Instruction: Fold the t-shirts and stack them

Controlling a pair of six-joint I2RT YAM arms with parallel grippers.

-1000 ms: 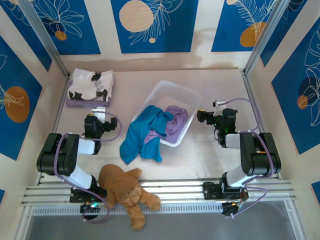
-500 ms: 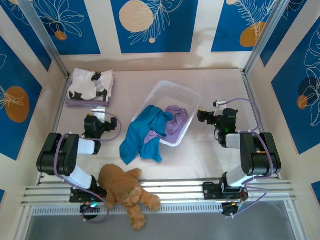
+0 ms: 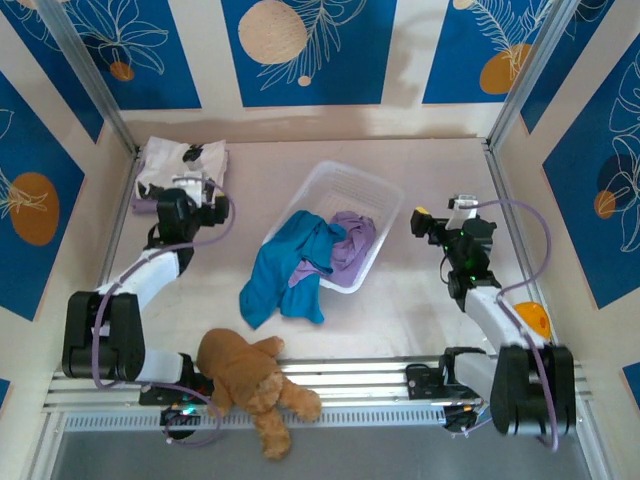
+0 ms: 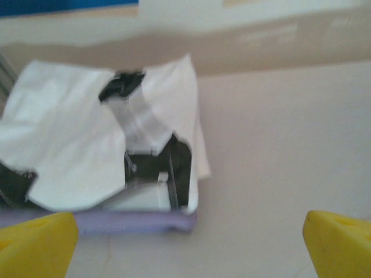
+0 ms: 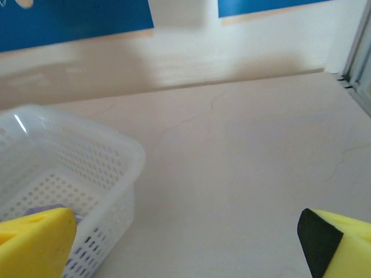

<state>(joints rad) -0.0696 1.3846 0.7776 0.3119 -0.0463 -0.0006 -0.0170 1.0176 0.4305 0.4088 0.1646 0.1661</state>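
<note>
top external: basket [image 3: 372,181] holds lavender shirt [image 3: 353,240], teal shirt [image 3: 274,272] spilling over rim; left pincer [image 4: 185,240] and right pincer [image 5: 186,243] apparently wide.

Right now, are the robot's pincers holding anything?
No, nothing. The left pincer is open and empty, facing the white shirt. The right pincer is open and empty near the basket.
</note>
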